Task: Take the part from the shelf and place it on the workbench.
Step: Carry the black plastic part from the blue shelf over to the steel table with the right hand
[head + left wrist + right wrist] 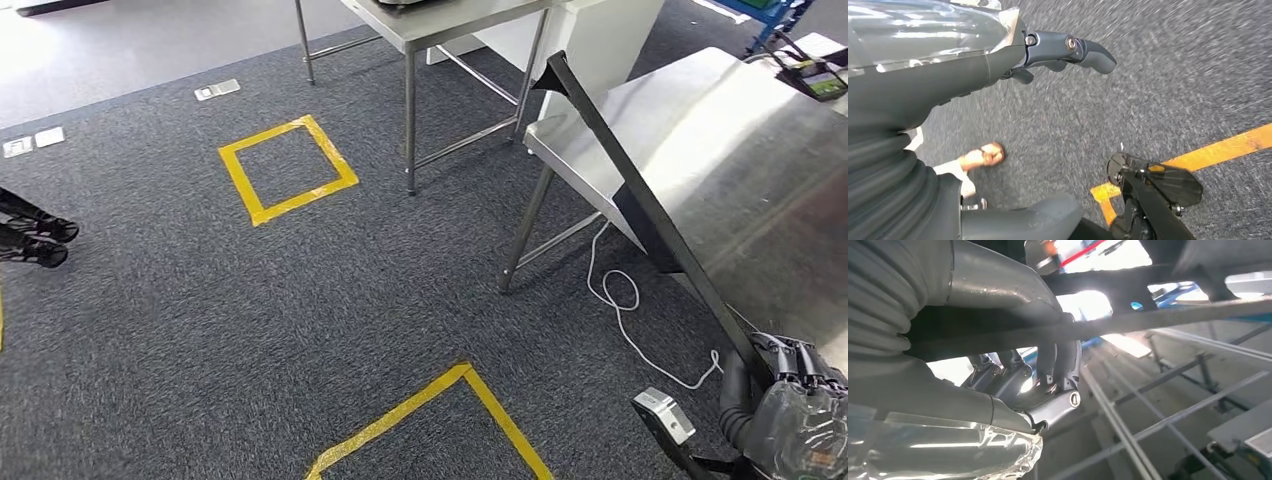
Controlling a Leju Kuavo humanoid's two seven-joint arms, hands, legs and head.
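Part [640,200], a long dark bar, slants over the steel tabletop [740,150], its lower end gripped in right hand [795,400] (fingers wrapped round it). Left hand [1068,50] hangs over carpet [300,300], apparently empty, fingers loosely apart.

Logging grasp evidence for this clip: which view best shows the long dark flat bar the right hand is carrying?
The head view: the long dark flat bar runs its length from the right hand across the steel workbench. The right wrist view shows a blurred stretch under the fingers.
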